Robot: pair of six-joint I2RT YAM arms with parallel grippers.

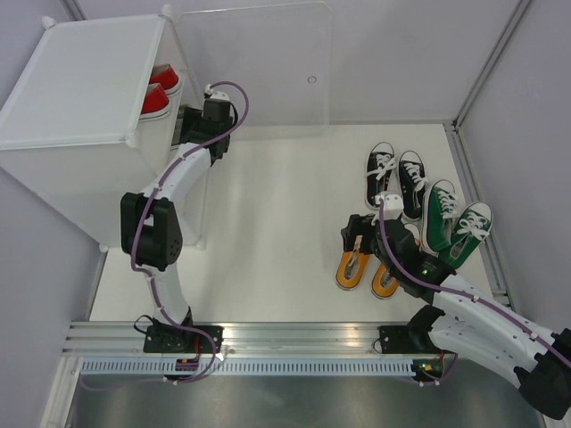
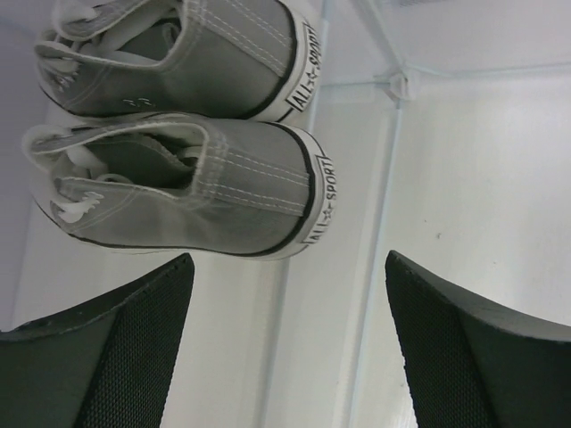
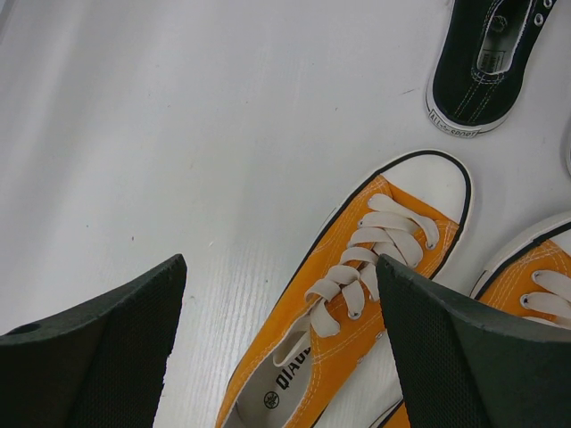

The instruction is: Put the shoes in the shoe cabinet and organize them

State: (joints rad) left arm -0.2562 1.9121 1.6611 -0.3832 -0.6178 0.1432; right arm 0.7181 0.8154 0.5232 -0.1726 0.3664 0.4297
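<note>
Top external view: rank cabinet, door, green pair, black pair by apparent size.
1. Cabinet, though it stands tall and so nearer the camera.
2. Door.
3. Green pair and black pair look alike, so no ranking.

Top view: red shoes (image 1: 154, 102) were mostly hidden under the shoe cabinet (image 1: 80, 89) roof, only one end was seen. Left wrist: one grey shoe was cut off at the top edge. Right wrist: one orange shoe (image 3: 526, 281) was clipped at right, black shoe (image 3: 486, 62) at top.
</note>
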